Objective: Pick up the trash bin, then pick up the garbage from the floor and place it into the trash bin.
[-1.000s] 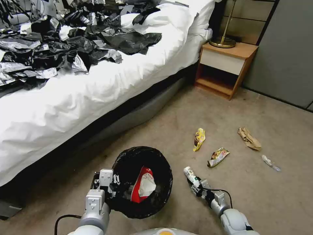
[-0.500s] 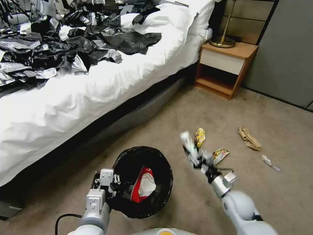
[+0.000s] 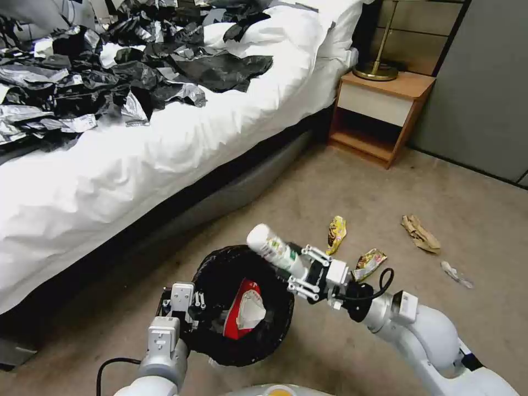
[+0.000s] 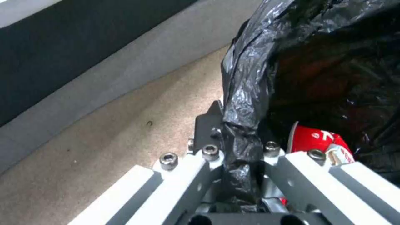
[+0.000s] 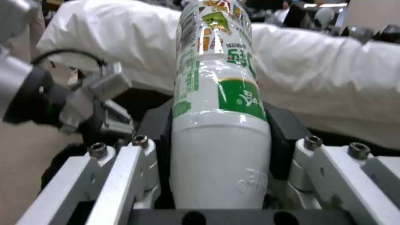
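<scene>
— So, starting from the left, what's on the bed (image 3: 165, 143)?
— Black and silver plastic bags (image 3: 110, 77), heaped across the white cover, well apart from anything on the floor.
— And the left gripper (image 3: 184, 313)?
— Low at the near left, clenched on the rim of the trash bin (image 3: 217, 269). The left wrist view shows the black bag (image 4: 246, 93) pinched between its fingers (image 4: 208, 125).
— Where is the bin?
— Held up off the carpet just beside the bed's edge. A red-white wrapper (image 3: 242, 311) lies inside it.
— Next over?
— The right gripper (image 3: 302, 272), raised at the bin's far right rim, grasping a white bottle (image 3: 272, 250) with a green label. The bottle tilts up and leftward, its end over the bin's opening. In the right wrist view it is squeezed between the two black pads (image 5: 287, 140).
— And farther right?
— Litter on the floor: a yellow wrapper (image 3: 336, 234), a foil wrapper (image 3: 369, 263) just beside the right arm, crumpled brown paper (image 3: 421, 234), then a white tissue (image 3: 456, 275). Behind them stands a wooden nightstand (image 3: 379, 110) with a lamp base (image 3: 375, 70).
</scene>
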Motion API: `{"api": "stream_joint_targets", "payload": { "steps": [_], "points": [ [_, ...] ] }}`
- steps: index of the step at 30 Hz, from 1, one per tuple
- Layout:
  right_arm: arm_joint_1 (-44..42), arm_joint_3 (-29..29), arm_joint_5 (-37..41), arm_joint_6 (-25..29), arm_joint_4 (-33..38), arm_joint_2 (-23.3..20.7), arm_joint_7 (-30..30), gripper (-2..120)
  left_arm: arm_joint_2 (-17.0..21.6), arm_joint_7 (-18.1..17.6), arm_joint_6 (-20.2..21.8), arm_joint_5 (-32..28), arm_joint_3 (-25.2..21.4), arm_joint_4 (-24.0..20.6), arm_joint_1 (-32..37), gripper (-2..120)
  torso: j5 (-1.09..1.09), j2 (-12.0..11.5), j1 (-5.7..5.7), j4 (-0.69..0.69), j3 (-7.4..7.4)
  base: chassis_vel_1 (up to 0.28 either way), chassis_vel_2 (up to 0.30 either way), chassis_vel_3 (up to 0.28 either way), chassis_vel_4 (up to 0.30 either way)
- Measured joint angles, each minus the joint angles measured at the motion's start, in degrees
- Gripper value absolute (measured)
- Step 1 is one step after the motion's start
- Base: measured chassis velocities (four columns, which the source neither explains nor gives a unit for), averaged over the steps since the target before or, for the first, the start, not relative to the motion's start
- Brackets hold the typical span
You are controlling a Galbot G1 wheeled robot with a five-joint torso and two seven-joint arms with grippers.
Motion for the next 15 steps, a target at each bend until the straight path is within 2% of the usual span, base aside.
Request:
{"api": "stream_joint_targets", "payload": {
  "steps": [9,15],
  "points": [
    [1.3,-3.4,-1.6,-0.3,-3.3,-1.9,0.6,39,-0.4,0.0,0.2,0.3,0.3,0.1,-0.4,1,-0.01,0.0,0.00,0.00,0.00,0.000,0.000,0.000,0.000],
    [2.5,-6.9,-3.8,-0.5,-7.2,-1.2,1.9,39,-0.7,0.0,0.2,0.8,0.9,0.2,-0.5,1,-0.01,0.0,0.00,0.00,0.00,0.000,0.000,0.000,0.000]
  ]
}}
